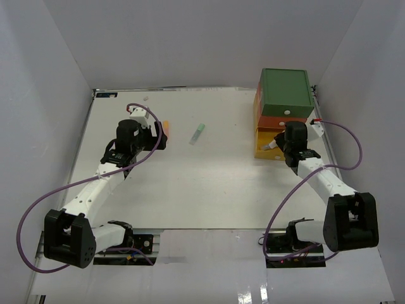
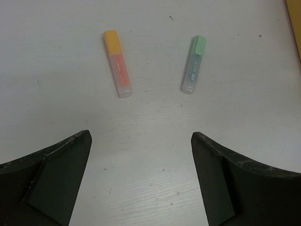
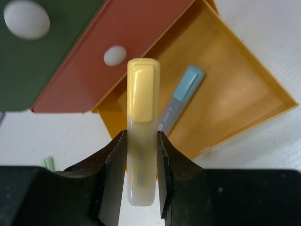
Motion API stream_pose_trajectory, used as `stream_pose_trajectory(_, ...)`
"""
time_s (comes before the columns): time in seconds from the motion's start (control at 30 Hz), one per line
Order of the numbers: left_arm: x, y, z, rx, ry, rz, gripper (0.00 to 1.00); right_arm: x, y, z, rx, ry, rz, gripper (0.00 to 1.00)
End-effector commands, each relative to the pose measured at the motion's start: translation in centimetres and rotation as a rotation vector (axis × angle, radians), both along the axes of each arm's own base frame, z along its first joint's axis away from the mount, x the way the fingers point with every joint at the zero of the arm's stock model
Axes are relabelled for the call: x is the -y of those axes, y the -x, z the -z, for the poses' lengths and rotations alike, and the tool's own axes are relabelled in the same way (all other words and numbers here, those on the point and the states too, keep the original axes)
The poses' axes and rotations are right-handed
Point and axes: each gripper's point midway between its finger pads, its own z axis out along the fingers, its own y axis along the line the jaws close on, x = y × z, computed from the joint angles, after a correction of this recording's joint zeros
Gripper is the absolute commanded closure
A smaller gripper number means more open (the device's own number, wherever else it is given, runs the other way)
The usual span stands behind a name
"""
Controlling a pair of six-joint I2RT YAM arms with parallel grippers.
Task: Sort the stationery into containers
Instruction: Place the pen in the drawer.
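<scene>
Your right tool (image 3: 141, 141) is narrowed onto a yellow highlighter (image 3: 142, 89). Its two fingers press the pale barrel from either side, and the capped end points up the frame. In the right wrist view the cap shows in front of the near corner of the open yellow drawer (image 3: 244, 94), which fills the upper right and is pulled out past the drawers stacked above it. A blue-capped highlighter (image 3: 183, 99) lies slanted on that drawer's floor, just right of the yellow one. The orange-red drawer (image 3: 84, 70) crosses the upper middle with its white knob (image 3: 115, 55) just left of the yellow cap's top end. The green drawer (image 3: 42, 66) takes the upper left corner.

Your left tool (image 2: 141, 136) stands wide, its dark fingers far apart in the bottom corners of the left wrist view, with nothing between them. Beyond it, on the white desk (image 2: 150, 117), two highlighters lie apart from each other. An orange-capped highlighter (image 2: 117, 63) is at upper left of centre and a green-capped highlighter (image 2: 194, 63) is to its right, both caps toward the top edge.

In the top view the drawer stack stands at the upper right of the desk with your right tool just below it. The green-capped one lies between your two tools.
</scene>
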Motion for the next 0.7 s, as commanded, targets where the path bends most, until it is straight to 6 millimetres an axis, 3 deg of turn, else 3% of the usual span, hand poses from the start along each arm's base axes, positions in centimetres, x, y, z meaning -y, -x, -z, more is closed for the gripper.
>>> stream_pose_trajectory(0.0, 0.2, -0.3, -2.3, 0.048, 0.02, -0.001, 0.02, 1.0, -2.0, -2.5, 0.134, -0.126, 0.105, 0.89)
stream_pose_trajectory(0.1, 0.1, -0.3, -2.2, 0.047, 0.017, -0.003, 0.02, 1.7, -3.0, -2.7, 0.151, -0.18, 0.161, 0.86)
stream_pose_trajectory(0.3, 0.1, -0.4, -2.1, 0.042, 0.014, -0.006, 0.02, 1.4, -4.5, -1.0, 0.107, -0.25, 0.19, 0.76)
stream_pose_trajectory(0.5, 0.0, -0.5, -1.6, 0.021, 0.017, -0.02, 0.02, 1.1, -4.1, -1.3, 0.114, -0.23, 0.147, 0.58)
stream_pose_trajectory(0.6, 0.1, -0.6, -1.2, 0.007, 0.023, -0.026, 0.02, 0.9, -3.5, -2.0, 0.141, -0.205, 0.099, 0.36)
stream_pose_trajectory(0.67, 0.0, -0.7, -1.2, 0.003, 0.023, -0.03, 0.02, 0.6, -3.0, -2.2, 0.141, -0.193, 0.065, 0.32)
